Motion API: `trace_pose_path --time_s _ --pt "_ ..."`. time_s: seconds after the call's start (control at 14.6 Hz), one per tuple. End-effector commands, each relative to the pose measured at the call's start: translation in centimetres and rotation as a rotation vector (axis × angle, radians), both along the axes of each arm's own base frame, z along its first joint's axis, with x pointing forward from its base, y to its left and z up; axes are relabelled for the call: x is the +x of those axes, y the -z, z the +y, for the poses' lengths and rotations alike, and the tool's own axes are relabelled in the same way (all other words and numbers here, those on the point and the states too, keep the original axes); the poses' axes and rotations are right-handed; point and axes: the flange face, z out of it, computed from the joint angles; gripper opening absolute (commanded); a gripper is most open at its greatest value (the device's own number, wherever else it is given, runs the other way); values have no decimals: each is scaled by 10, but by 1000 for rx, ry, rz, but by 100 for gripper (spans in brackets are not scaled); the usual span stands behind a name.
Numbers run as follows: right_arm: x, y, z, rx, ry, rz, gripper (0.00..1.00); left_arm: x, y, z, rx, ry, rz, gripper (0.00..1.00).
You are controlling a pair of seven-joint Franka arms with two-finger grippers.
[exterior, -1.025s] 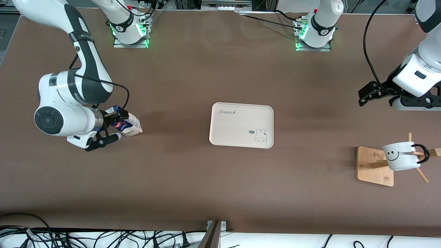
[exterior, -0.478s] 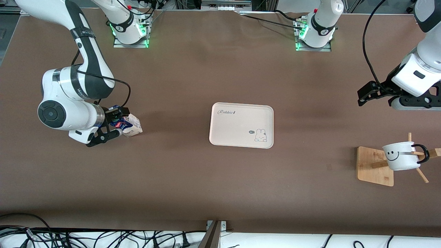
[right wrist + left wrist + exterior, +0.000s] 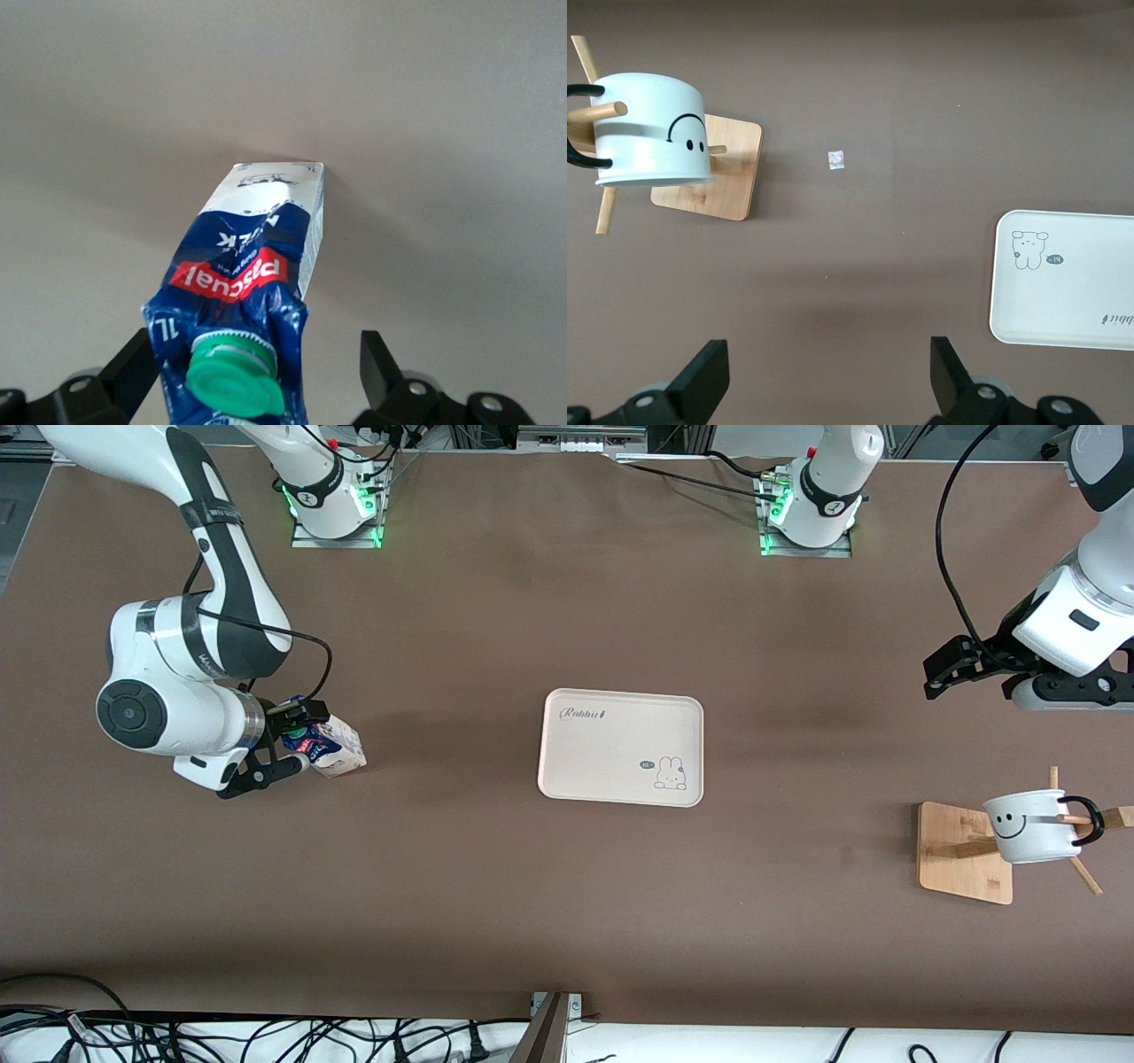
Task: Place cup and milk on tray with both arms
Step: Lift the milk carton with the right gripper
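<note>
The milk, a blue and white carton with a green cap, stands upright on the table at the right arm's end, cap end toward my right gripper. That gripper is open, one finger on each side of the carton's top. In the right wrist view the milk fills the gap between the fingers of the right gripper. The cup hangs on a wooden rack at the left arm's end. My left gripper is open and empty over bare table; it also shows in the left wrist view, as do the cup and the tray. The tray lies mid-table.
The wooden rack base with slanted pegs stands under the cup, near the table's end. A small white scrap lies on the table between rack and tray. The arm bases stand along the table edge farthest from the front camera.
My right arm has shifted a little, bringing its open fingers closer about the carton's top. The left gripper has barely moved. The milk, cup and tray have stayed put.
</note>
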Motion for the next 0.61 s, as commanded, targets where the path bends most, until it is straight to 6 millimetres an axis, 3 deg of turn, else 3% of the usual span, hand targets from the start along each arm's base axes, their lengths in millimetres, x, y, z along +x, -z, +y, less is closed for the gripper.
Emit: trace_pose_path --time_s 0.0,0.55 --pt "-11 -4 -3 18 -15 -10 100 5 -5 -2 7 7 -4 100" --pt "-14 1 -3 18 -12 8 100 5 -6 -6 8 13 -6 100"
